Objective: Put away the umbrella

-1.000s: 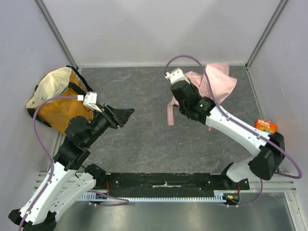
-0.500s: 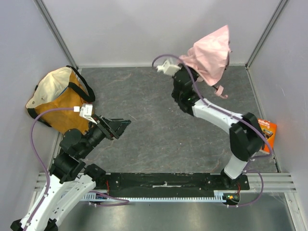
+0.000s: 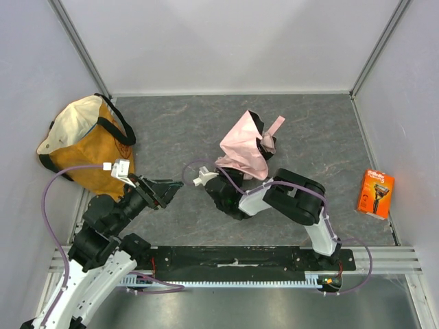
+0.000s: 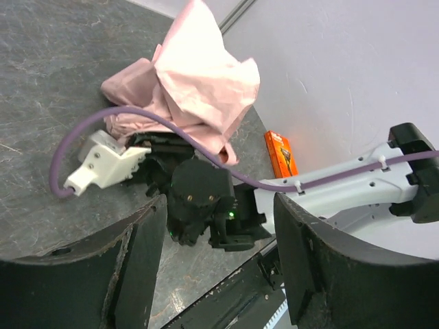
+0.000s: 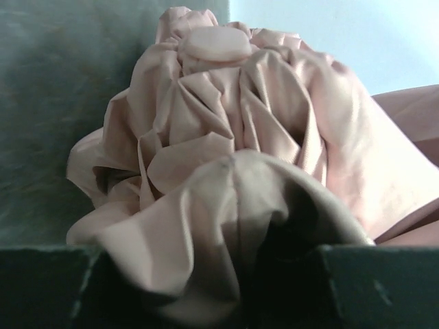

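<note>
right gripper (image 5: 212, 281) swung umbrella (image 3: 241, 147) from far right corner to table middle; left gripper (image 3: 168, 188) drew back

The umbrella (image 3: 241, 145) is matt, crumpled pink cloth; the table (image 3: 171, 123) seems dull, possibly rough-grained

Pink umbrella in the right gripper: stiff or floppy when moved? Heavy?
Likely floppy: the umbrella bunches in loose folds around the right gripper. Probably light: one gripper pinching fabric seems to hold it up. The loose strap may swing or snag.
</note>
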Tool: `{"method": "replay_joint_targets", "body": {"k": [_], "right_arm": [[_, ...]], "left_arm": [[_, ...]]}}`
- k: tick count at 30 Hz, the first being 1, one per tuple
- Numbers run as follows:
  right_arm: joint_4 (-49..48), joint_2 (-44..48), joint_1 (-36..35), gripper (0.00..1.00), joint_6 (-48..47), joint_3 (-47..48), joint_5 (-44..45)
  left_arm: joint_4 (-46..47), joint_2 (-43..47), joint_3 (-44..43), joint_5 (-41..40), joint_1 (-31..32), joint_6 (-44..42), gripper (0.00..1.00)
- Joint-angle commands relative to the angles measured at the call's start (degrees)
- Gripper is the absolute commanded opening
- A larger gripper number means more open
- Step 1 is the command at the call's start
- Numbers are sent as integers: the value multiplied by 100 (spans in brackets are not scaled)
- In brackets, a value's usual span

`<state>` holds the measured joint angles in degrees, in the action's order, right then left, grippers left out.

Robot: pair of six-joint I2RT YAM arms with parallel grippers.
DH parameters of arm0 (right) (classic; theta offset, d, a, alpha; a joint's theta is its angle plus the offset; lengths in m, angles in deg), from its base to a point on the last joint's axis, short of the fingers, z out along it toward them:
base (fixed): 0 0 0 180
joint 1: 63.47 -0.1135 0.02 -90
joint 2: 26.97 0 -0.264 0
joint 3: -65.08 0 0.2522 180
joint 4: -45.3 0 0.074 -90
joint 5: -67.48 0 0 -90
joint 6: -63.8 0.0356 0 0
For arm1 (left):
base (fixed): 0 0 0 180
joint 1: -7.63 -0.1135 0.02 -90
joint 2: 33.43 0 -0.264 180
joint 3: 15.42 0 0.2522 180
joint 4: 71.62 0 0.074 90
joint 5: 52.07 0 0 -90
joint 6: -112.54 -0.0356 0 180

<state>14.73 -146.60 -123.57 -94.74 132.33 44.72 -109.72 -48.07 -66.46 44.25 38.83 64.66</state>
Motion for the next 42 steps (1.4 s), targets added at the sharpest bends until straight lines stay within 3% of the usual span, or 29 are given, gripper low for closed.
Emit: {"method": "replay_joint_targets", "body": {"k": [1,3,7,17,23,29,32,35,40,42], "right_arm": [[3096,669,-125,0,3496,432,-226],[4611,678,-169,0,4441,810,-877],[5872,520,-292,0,5094,908,-2064],[6841,239,-336,0,5201,943,-4797],[7386,-33,-266,0,5096,1110,-6492],[7870,-157,41,0,5096,1514,-7373],[8115,-270,243,0,5069,1734,-7848],[8239,-359,314,0,5043,1840,-8033],[8459,-473,525,0,4929,1989,-8534],[8512,-491,595,0,4885,2042,-8692]], "left_arm": [[-203,154,-60,-132,-18,24,70],[-247,180,-52,-167,-18,15,70],[-264,206,97,-193,-9,111,70],[-519,347,133,-404,-26,182,70],[-1142,417,107,-975,-26,427,63],[-1776,496,186,-1415,-26,928,57],[-1803,514,291,-1214,-26,1025,57],[-1645,444,589,-872,-26,1341,66],[-698,-135,1388,226,-26,2245,75],[161,-329,1950,709,-26,2710,76]]}}
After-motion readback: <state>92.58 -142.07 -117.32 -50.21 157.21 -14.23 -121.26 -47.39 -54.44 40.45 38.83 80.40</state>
